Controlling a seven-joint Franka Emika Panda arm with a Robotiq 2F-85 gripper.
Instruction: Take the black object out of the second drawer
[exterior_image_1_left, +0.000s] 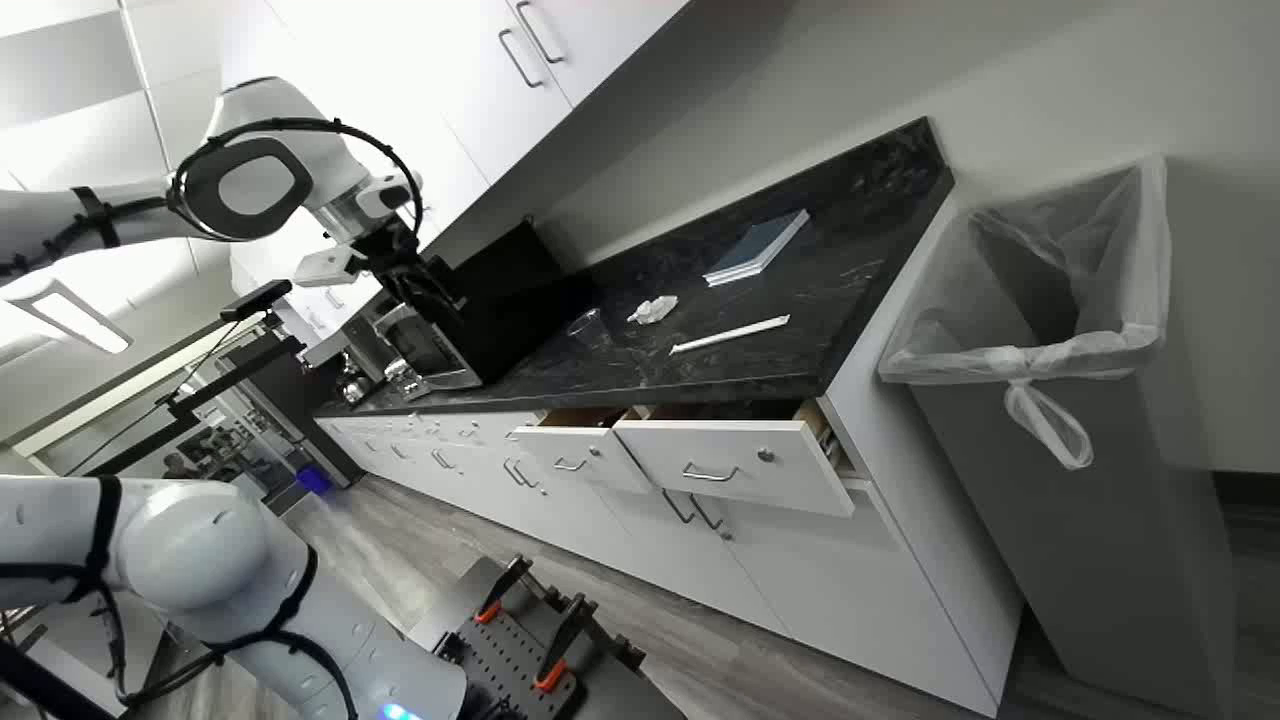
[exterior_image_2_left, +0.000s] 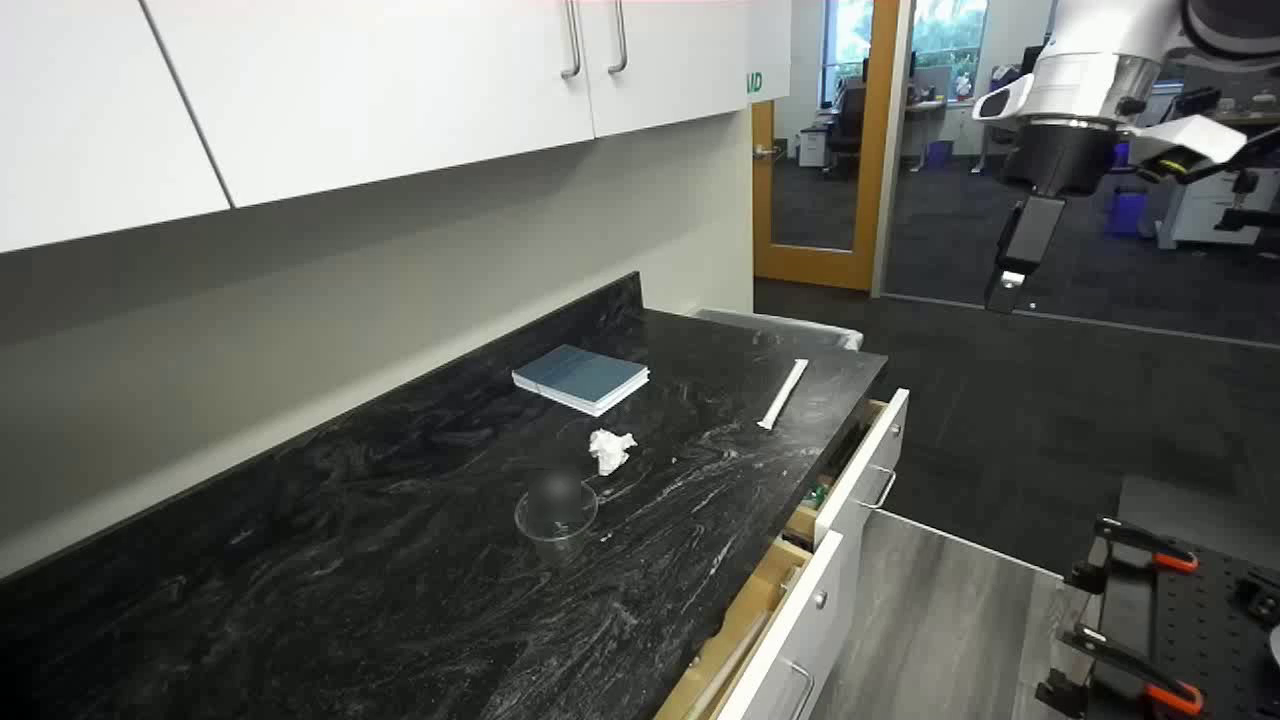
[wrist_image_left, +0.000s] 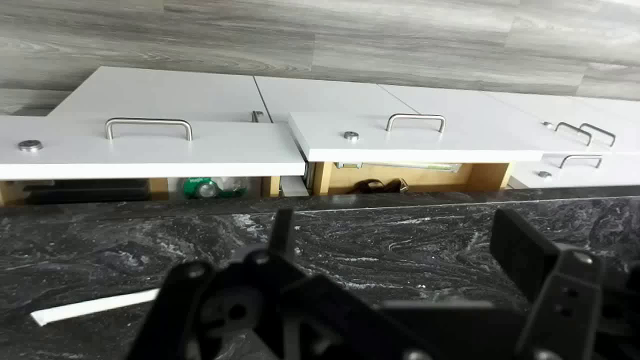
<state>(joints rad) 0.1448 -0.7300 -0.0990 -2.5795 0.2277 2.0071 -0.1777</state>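
The second drawer (wrist_image_left: 425, 155), with a white front and tan wooden sides, stands partly open in the wrist view. It also shows in both exterior views (exterior_image_1_left: 575, 450) (exterior_image_2_left: 800, 630). Inside it a dark, curved object (wrist_image_left: 380, 186), black to brown, is partly hidden by the counter edge; its lower part cannot be seen. My gripper (wrist_image_left: 392, 220) is open and empty, its fingers spread wide, above the counter and apart from the drawer. It also shows in both exterior views (exterior_image_1_left: 435, 290) (exterior_image_2_left: 1008, 290), held high up.
The wider open drawer (wrist_image_left: 150, 147) beside it holds a black tray-like thing (wrist_image_left: 87, 191) and a green item (wrist_image_left: 197, 187). The dark counter (exterior_image_2_left: 400, 560) bears a blue book (exterior_image_2_left: 580, 375), crumpled paper (exterior_image_2_left: 610, 450), a clear cup (exterior_image_2_left: 556, 515) and a white stick (exterior_image_2_left: 785, 393). Upper cabinets (exterior_image_2_left: 400, 80) overhang it.
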